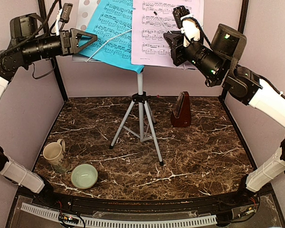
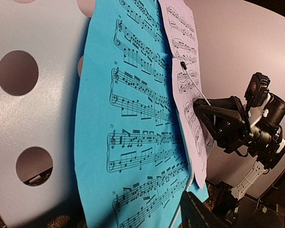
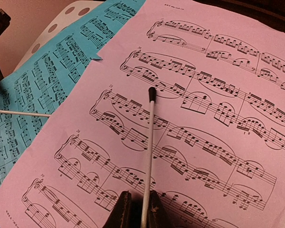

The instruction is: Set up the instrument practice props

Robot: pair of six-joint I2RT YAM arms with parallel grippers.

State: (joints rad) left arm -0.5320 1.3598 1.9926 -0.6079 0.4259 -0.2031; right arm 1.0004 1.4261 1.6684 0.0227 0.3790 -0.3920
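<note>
The silver tripod music stand (image 1: 140,114) stands mid-table, its white perforated desk (image 2: 28,95) at the top. On the desk the blue page (image 1: 114,28) (image 2: 133,118) lies on the left. The pink page (image 1: 156,33) (image 3: 190,118) overlaps its right edge. My right gripper (image 1: 173,45) (image 3: 138,209) is shut on the stand's thin page-holder wire (image 3: 149,142), which lies across the pink page. My left gripper (image 1: 94,39) hangs open at the blue page's left edge, one finger (image 2: 199,216) beside the other holder wire (image 2: 186,187). The dark-red metronome (image 1: 181,110) stands on the table, right of the tripod.
A beige mug (image 1: 54,154) and a pale green bowl (image 1: 84,175) sit at the front left of the marble tabletop. Grey walls close in the back and sides. The tripod legs spread over the table's middle.
</note>
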